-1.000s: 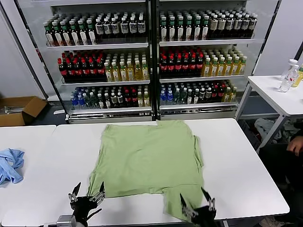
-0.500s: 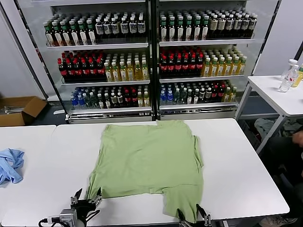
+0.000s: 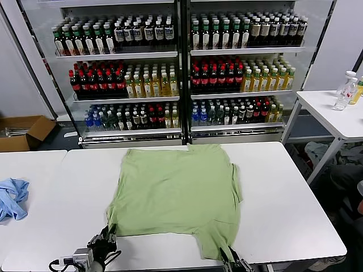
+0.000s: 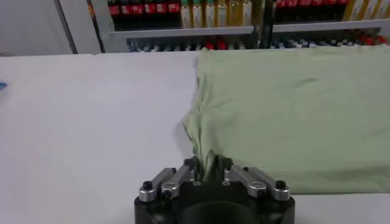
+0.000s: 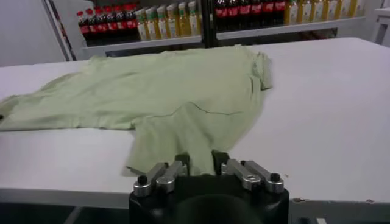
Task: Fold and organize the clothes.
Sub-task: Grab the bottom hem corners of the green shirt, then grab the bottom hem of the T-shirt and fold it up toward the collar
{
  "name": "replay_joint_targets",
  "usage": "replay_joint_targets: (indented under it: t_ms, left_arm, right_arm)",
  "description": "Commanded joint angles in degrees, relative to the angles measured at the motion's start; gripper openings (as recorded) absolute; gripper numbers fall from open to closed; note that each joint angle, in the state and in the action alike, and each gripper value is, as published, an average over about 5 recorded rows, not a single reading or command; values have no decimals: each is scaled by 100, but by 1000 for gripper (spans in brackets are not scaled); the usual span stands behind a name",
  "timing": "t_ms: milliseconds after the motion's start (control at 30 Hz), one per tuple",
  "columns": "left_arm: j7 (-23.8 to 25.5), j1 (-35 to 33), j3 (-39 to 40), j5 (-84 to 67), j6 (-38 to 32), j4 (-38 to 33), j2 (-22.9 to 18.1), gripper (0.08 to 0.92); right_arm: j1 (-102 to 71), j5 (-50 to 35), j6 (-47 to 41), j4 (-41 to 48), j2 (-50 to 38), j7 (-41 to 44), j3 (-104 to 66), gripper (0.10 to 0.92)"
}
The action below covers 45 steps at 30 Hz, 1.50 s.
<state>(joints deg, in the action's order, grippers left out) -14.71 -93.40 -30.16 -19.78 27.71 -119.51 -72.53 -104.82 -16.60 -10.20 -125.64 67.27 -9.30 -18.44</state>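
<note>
The light sage-green shirt (image 3: 178, 187) lies spread flat on the white table (image 3: 295, 192), plain side up, with one flap reaching toward the near edge. My left gripper (image 3: 108, 233) is at the shirt's near left corner, shut on a bunched pinch of fabric (image 4: 210, 170). My right gripper (image 3: 228, 256) is at the near hem of the lower right flap, its fingers closed in on the cloth edge (image 5: 203, 164). The shirt fills the right half of the left wrist view (image 4: 292, 109) and the middle of the right wrist view (image 5: 170, 91). Collar, buttons and print are hidden.
A crumpled blue cloth (image 3: 11, 198) lies on the table to the left. Drink coolers full of bottles (image 3: 181, 68) stand behind. A second white table (image 3: 340, 113) with bottles is at the far right, and a cardboard box (image 3: 22, 130) is on the floor at left.
Both grippers went from open to closed on the shirt's near edge. The right one closed where it was and the flap's hem shifted slightly.
</note>
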Motion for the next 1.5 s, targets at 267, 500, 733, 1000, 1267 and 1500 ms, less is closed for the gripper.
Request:
replay_joint_targets:
  t_ms: [267,500,733,1000,1267,1500]
  left_arm:
    - [71,-120,-130,-274,-271,-927,-22,86]
    - [112,412,-97,-424,-126,-699,-130,86]
    - [143,1636,149,-349,109,432,-290,86]
    - [44,2637,101,-107,-96,1374,-257,86]
    - [-7,3015,213,-131,8,1834,-104,86]
    - [40,3098,414,133,127,2022,-256,94]
  right_arm:
    - [782,-548,37,-513,-457,68,-410,117]
    - [1742,-1015,-91,-142,-707,-3,-308,117]
    - [3317,-1141,-224,920,-752,-63,377,117]
    - [4354,-1055,-360,1836,-684,-31,733,117]
    - [4778,-900,-481,2304,-507,68,966,117]
    - [4856,-566,-768,2578,-269,185,1132,226]
